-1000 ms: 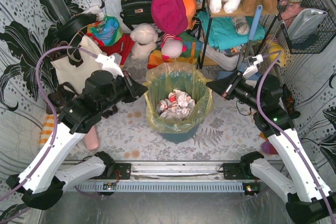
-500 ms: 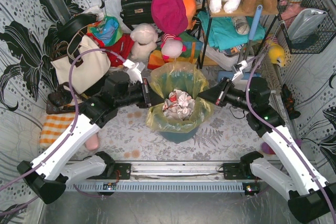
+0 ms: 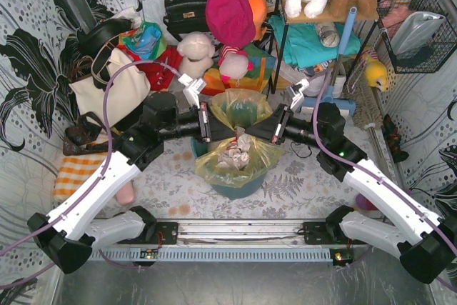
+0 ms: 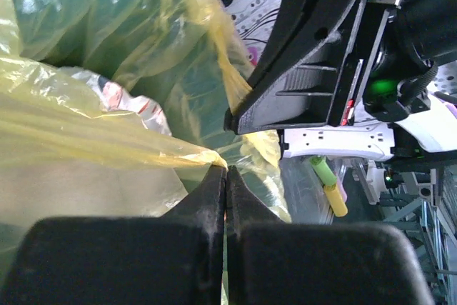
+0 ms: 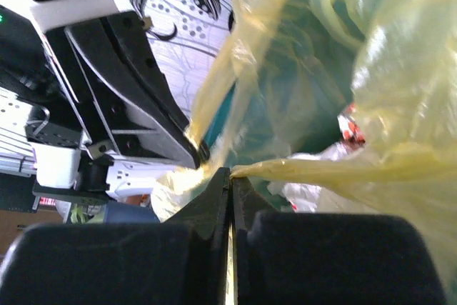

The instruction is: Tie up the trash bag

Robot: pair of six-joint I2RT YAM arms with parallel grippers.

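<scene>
Left gripper (image 4: 226, 176): pressed together, pinching the bag (image 3: 246, 105) rim at its tips.
Right gripper (image 5: 230, 178): pressed together, pinching the opposite rim.
Bag: between both grippers, in the bin (image 3: 239, 187) below them.

Left gripper (image 3: 227, 129), right gripper (image 3: 250, 132) nearly tip-to-tip, arms angled inward, fingers (image 4: 211, 201) pinched.

The trash bag (image 3: 246, 108), thin translucent yellow-green plastic, lines a teal bin (image 3: 239, 185) at the middle of the bench (image 3: 300, 176). Its left and right rim edges are stretched taut toward each other above the opening. Crumpled paper (image 3: 232, 153) shows inside.
</scene>
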